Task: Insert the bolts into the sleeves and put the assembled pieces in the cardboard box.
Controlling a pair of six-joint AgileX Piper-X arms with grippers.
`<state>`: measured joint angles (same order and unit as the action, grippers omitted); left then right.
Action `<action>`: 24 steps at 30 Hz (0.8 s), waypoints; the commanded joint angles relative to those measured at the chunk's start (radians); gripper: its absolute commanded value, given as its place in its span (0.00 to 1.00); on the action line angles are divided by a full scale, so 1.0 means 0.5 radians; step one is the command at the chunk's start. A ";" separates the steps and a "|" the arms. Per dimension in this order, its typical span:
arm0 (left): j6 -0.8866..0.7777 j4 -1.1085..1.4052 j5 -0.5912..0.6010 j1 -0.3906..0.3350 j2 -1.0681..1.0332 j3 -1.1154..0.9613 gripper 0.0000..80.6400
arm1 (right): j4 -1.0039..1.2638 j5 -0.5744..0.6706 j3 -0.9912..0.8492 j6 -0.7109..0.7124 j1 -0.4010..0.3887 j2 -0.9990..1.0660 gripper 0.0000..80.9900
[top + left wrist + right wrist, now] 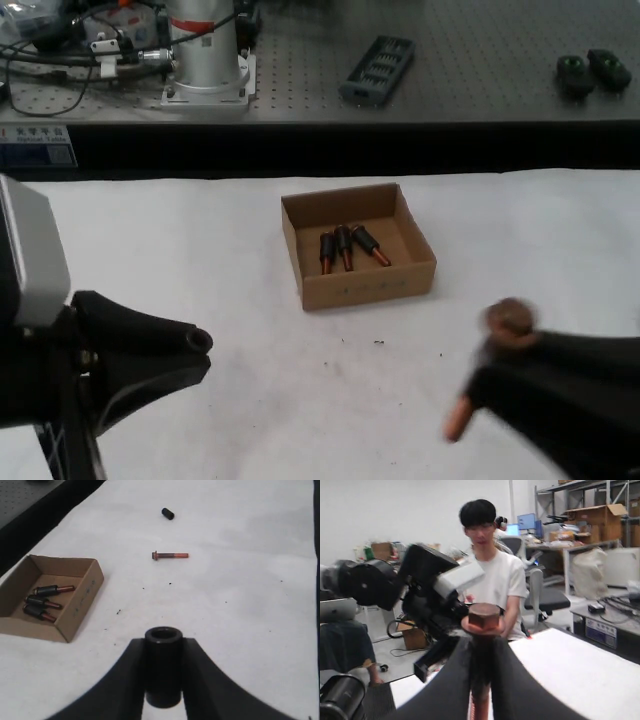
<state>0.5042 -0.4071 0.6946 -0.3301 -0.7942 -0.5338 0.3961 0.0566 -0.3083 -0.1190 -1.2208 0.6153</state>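
Sleeve (163,672): we see it clamped between the fingers of the left gripper (163,652), its open bore facing up. The fingers hide its flanks.
Bolt (483,617): the right gripper (481,652) is closed on its shank, with the hex head standing proud of the fingertips. We see little of the shank, which is mostly hidden between the fingers.
From above: the held bolt (457,422) is blurred, head and tip sticking out on either side of the right gripper (487,385), whose arm is cut off by the frame edge. At the left gripper (195,345) we cannot make out the sleeve.
Loose bolt (170,555): it lies flat on the sheet, beyond the held sleeve.
Loose sleeve (168,514): it lies farther on, apart from that bolt.
Cardboard box (360,285): open, mid-sheet, holding three assembled pieces (345,247) side by side.
Surface: a white sheet (180,240) with a few dark specks.
Behind: a dark perforated bench (480,90) carrying a metal post (205,50), cables (60,45) and a ribbed black block (378,68).
Room: shelving (560,487) and desks, blurred.
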 commanded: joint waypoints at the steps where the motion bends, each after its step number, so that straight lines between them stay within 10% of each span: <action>1: -0.092 0.286 -0.123 0.004 0.008 0.090 0.01 | 0.150 -0.005 -0.007 0.053 -0.024 0.062 0.08; 13: -0.477 1.129 -0.150 0.008 0.129 0.379 0.01 | 0.995 -0.504 -0.007 0.526 -0.092 0.913 0.08; 24: -0.797 2.255 -0.017 0.008 -0.439 0.628 0.01 | 1.123 -0.303 -0.007 0.425 0.437 1.108 0.08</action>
<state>0.1568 0.5676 0.6559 -0.3275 -0.9452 -0.2163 0.9253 -0.1306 -0.3083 0.1121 -1.0395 1.1696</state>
